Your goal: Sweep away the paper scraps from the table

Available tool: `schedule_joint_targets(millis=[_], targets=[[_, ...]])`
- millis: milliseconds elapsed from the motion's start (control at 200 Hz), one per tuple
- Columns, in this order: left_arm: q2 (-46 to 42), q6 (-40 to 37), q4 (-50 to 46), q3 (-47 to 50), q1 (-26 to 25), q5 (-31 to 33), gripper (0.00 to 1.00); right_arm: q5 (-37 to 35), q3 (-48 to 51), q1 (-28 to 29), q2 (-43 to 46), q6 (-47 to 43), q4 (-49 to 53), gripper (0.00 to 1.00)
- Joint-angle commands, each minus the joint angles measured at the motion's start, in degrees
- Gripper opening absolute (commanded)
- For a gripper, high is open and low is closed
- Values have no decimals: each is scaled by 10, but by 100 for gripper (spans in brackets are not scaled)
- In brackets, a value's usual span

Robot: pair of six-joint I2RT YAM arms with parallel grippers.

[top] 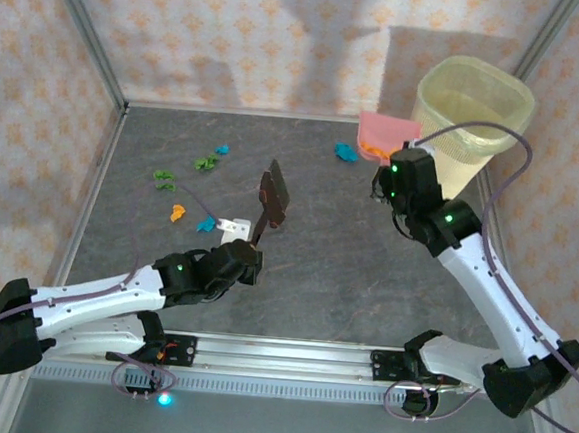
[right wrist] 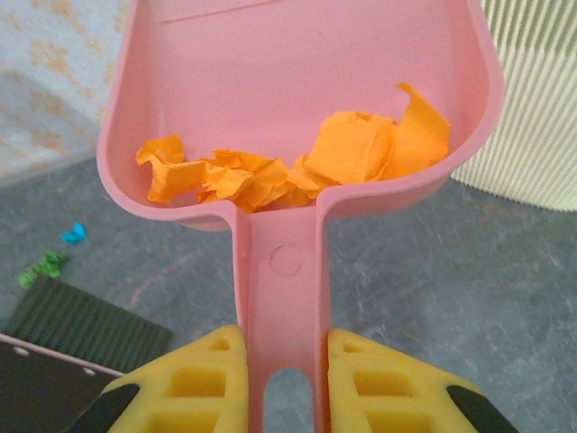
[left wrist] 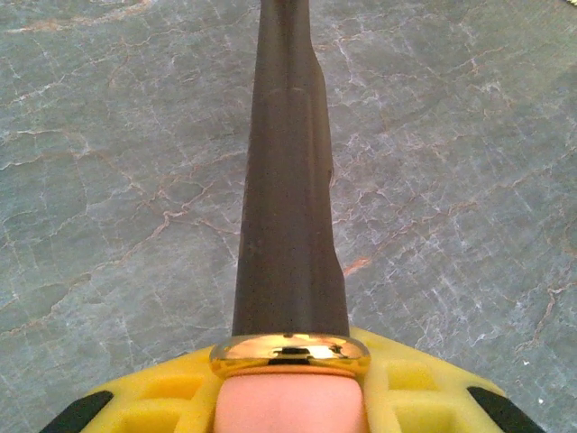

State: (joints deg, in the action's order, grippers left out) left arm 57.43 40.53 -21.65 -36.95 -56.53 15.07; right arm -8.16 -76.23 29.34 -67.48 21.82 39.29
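While both arms grip their tools, I find the paper scraps (top: 206, 162) in two lots. The loose ones lie on the table (top: 325, 279) left of centre, in a ragged string running from the back toward the near left: teal, green, green, orange, teal. One blue scrap (top: 346, 152) sits apart, just beside the pink dustpan (top: 384, 132). Each is a small crumpled bit with no clear direction of its own.

From the right wrist I see orange scraps (right wrist: 343, 149) heaped inside the dustpan (right wrist: 270, 72) against its rear wall, in a row lying crosswise to the handle.

My left arm lies low, reaching from the near left toward the centre. The left gripper (left wrist: 290, 397) is clamped on the handle of the brush (left wrist: 288, 180), whose long axis runs straight away from the fingers. In the overhead view its dark head (top: 274, 197) points toward the back.

My right arm stretches up the right side, elbow bent. The right gripper (right wrist: 287, 379) is closed around the dustpan's handle, with the pan's mouth facing away, next to the pale ribbed bin (top: 479, 101).
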Motion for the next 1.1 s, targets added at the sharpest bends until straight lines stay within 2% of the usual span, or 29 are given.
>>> schedule_joint_targets(millis=[0,285,425,555,676,951,1096], targets=[[-15,5,11,0,0,26,0,-46,-90,0,-38,7,36,0],[-18,7,6,-1,0,23,0,20,-279,-112,-134,78,65,0],[-18,5,6,-1,0,21,0,81,-336,-177,-173,159,73,0],[-17,5,3,-2,0,18,0,153,-330,-231,-184,241,31,0],[-16,5,4,-3,0,16,0,189,-317,-268,-185,305,-2,0],[-6,4,6,-7,0,8,0,302,-270,-328,-182,440,-102,0],[-2,5,3,-9,0,7,0,315,-243,-345,-179,502,-127,0]])
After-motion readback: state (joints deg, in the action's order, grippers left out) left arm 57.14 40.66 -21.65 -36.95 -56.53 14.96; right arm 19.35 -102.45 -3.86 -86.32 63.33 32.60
